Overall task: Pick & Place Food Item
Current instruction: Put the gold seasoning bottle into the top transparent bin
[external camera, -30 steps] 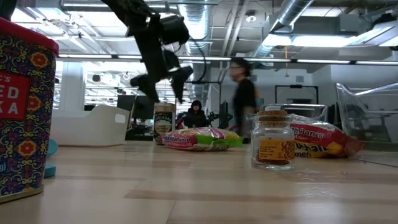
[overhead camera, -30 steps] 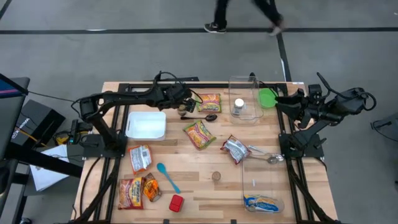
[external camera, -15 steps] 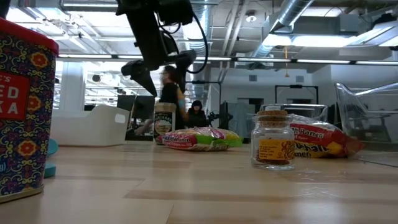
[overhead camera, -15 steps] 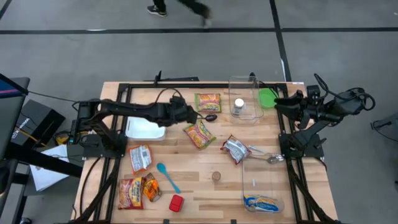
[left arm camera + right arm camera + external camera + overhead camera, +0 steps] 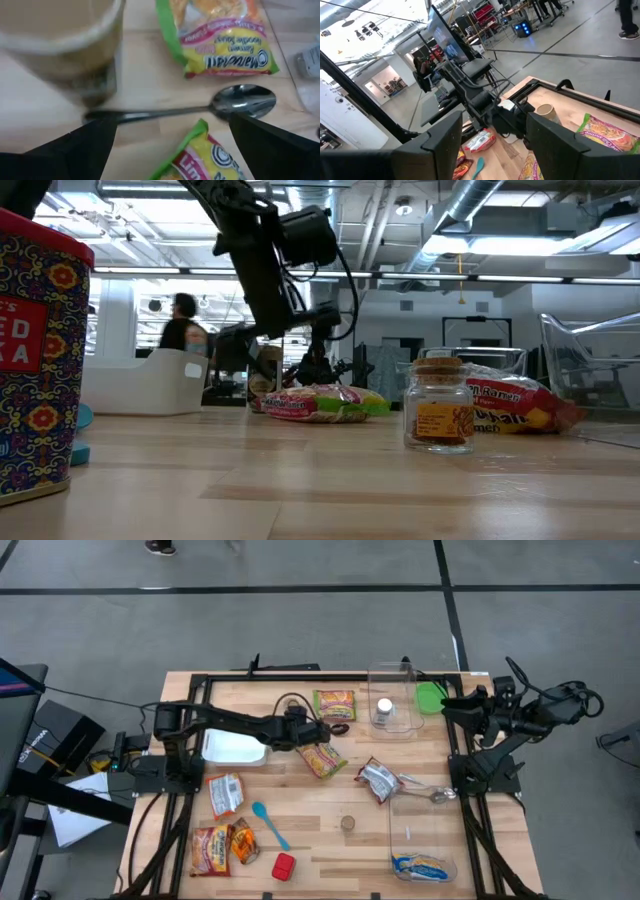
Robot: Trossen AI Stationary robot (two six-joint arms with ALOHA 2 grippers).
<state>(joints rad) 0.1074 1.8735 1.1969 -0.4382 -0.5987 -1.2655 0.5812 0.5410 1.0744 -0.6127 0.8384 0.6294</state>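
Observation:
A yellow, green and pink noodle packet (image 5: pixel 321 756) lies flat on the wooden table near its middle; its end shows in the left wrist view (image 5: pixel 200 155) and it shows in the low view (image 5: pixel 315 402). My left gripper (image 5: pixel 314 732) is open and empty, hovering over the packet's far end, with a dark spoon (image 5: pixel 200 107) lying just ahead of its fingers. A second noodle packet (image 5: pixel 335 703) lies farther back. My right gripper (image 5: pixel 452 705) is open and empty, waiting at the table's right edge.
A paper cup (image 5: pixel 60 45) stands by the spoon. A white tub (image 5: pixel 235 742) is left of my left gripper. A clear box (image 5: pixel 392 725) holds a jar. A silver packet (image 5: pixel 378 780), a blue spoon (image 5: pixel 270 825), a red can (image 5: pixel 284 866) and more packets (image 5: pixel 225 792) lie nearer.
My left gripper has moved from beside the far noodle packet toward the table's near edge and a little right, coming lower, and now hovers over the middle noodle packet's far end. A person on the floor beyond the table has walked toward the left.

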